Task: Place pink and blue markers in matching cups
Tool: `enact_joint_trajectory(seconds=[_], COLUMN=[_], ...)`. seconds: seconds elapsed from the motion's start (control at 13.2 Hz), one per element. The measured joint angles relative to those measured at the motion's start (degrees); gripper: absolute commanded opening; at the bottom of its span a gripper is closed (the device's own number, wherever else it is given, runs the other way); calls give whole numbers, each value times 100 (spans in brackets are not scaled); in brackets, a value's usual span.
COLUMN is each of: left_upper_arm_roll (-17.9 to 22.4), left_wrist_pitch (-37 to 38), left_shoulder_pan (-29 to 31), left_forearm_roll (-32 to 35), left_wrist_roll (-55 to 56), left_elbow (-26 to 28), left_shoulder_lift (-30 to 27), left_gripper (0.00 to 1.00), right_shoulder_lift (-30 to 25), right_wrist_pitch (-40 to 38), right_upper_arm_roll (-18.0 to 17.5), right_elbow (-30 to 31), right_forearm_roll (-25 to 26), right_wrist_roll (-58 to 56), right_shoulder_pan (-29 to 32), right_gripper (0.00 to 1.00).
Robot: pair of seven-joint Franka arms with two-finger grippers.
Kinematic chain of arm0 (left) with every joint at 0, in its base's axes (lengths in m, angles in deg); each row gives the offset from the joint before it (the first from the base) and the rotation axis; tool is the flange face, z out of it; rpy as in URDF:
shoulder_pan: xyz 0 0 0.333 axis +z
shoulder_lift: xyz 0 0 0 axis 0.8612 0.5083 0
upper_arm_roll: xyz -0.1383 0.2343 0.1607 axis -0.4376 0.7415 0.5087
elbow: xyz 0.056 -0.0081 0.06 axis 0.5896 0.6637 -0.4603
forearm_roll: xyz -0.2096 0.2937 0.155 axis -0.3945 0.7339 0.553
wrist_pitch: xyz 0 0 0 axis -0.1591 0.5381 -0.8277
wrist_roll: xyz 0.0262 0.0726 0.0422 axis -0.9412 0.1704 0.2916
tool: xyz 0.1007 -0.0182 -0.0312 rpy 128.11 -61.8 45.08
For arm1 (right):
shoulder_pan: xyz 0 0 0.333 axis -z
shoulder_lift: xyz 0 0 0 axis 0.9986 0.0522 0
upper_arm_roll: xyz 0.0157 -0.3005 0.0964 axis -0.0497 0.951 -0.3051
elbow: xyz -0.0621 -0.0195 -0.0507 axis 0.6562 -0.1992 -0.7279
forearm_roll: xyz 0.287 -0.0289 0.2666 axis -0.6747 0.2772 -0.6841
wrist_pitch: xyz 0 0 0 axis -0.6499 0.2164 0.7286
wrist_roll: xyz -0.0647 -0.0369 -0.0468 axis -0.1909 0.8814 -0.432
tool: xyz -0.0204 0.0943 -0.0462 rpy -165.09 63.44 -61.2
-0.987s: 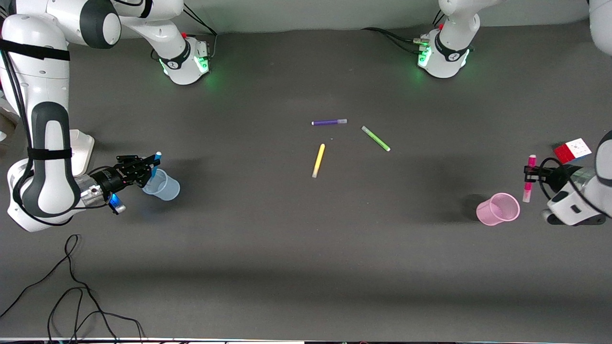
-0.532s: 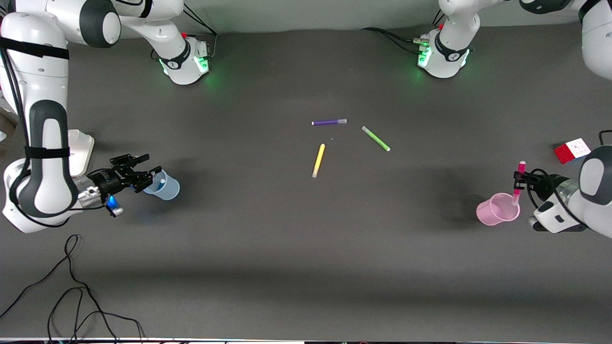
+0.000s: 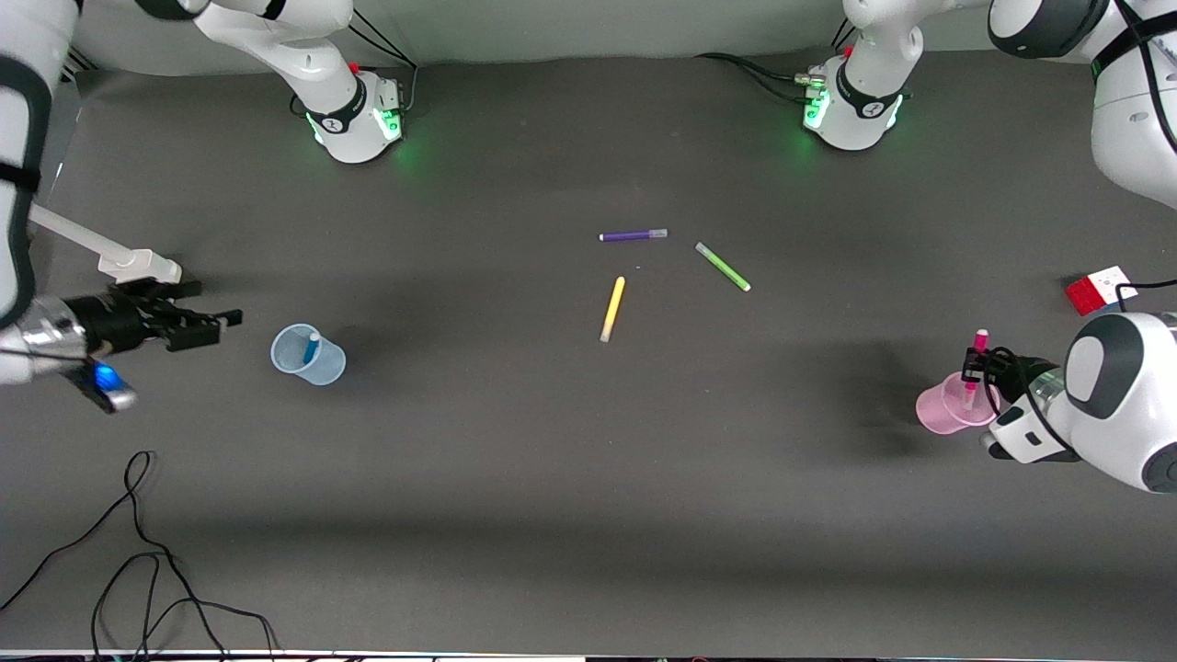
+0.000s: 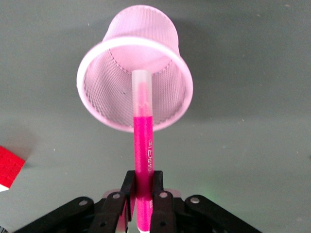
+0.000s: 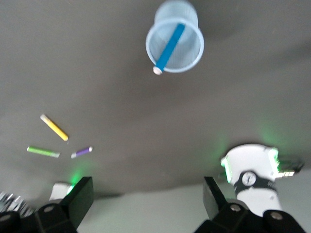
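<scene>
The blue marker point(image 3: 311, 348) leans inside the pale blue cup point(image 3: 324, 366), its whitish end at the rim; the right wrist view shows the blue marker point(image 5: 170, 46) in that cup point(image 5: 193, 46). My right gripper point(image 3: 213, 308) point(image 5: 148, 194) is open and holds nothing, up in the air away from the cup, toward the right arm's end of the table. My left gripper point(image 3: 973, 370) point(image 4: 142, 187) is shut on the pink marker point(image 3: 977, 345) point(image 4: 143, 145). That marker's pale end dips into the mouth of the pink mesh cup point(image 3: 938, 412) point(image 4: 104, 97).
Purple point(image 3: 633, 235), green point(image 3: 723, 267) and yellow point(image 3: 612, 308) markers lie mid-table, farther from the front camera than both cups. A red-and-white cube point(image 3: 1101, 289) sits near the left arm's end. Black cables point(image 3: 138, 552) trail by the front edge.
My right gripper opened, the blue marker dropped into the blue cup, and the gripper drew back. My left gripper carried the pink marker over the pink cup and lowered it.
</scene>
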State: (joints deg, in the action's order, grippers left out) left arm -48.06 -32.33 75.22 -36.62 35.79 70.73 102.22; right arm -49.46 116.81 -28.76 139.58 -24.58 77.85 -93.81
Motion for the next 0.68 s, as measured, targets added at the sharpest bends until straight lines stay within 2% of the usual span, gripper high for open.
enact_joint_trajectory(seconds=[0.08,0.15,0.23,0.3,0.38,0.46,0.68], left_upper_arm_roll=[0,0,1,0,0,0,-3], left_wrist_pitch=[-69,-97,-146,-180,-189,-192,-98], left_shoulder_pan=[0,0,0,-1,-1,-1,-1], left_forearm_roll=[29,52,77,115,155,167,176], left_wrist_roll=[0,0,0,0,0,0,0], left_elbow=[-1,-4,-5,-6,-8,-26,-285], left_shoulder_lift=[36,67,98,118,124,125,122], left_gripper=[0,18,44,66,81,99,100], right_shoulder_lift=[-258,-503,-746,-971,-1168,-1314,-1433], right_wrist_pitch=[266,539,819,1036,1166,1235,1223], right_upper_arm_roll=[1,1,0,1,3,5,-10], right_elbow=[-3,-9,-16,-23,-43,-101,-208], right_forearm_roll=[234,452,636,746,781,808,897], right_wrist_roll=[6,30,44,44,44,44,6], right_shoulder_pan=[-201,-404,-551,-606,-600,-587,-590], right_gripper=[100,100,100,100,100,100,100])
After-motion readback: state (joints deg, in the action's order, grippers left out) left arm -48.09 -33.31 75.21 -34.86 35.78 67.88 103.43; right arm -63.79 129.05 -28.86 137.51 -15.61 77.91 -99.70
